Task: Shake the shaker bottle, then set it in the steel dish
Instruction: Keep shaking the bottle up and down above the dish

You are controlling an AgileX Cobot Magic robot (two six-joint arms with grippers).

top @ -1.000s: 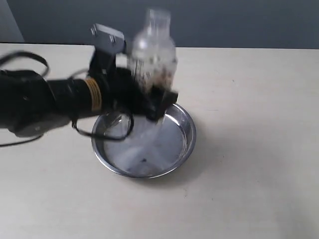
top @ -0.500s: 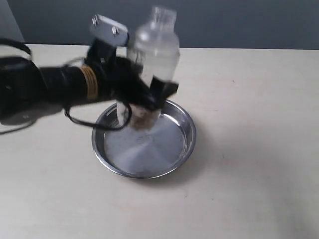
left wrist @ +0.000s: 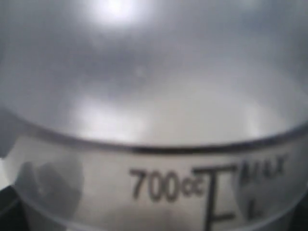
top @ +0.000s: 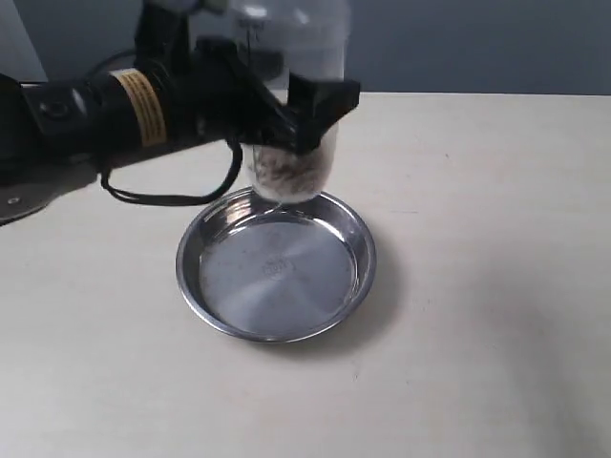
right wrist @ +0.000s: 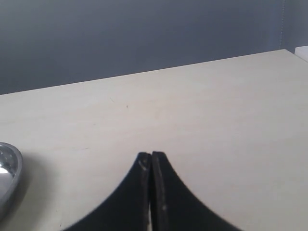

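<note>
The clear frosted shaker bottle (top: 291, 143) hangs upright in the air above the far rim of the steel dish (top: 344, 286), brown grains settled at its bottom. My left gripper (top: 286, 114) is shut on the bottle's body, reaching in from the left. The bottle's top runs out of the exterior view. In the left wrist view the bottle's wall (left wrist: 159, 144) fills the picture, with "700cc" printed on it. My right gripper (right wrist: 151, 155) is shut with nothing in it, above bare tabletop; the dish's rim (right wrist: 12, 168) shows at the edge of that view.
The light wooden tabletop (top: 477, 239) stretches around the dish. A dark grey wall (top: 477, 43) runs behind the table's far edge. Black cables (top: 172, 196) hang from the left arm near the dish's far left rim.
The left arm has lifted the bottle upward, so its cap has left the exterior view. The grains have dropped to the bottle's bottom. The dish has stayed put.
</note>
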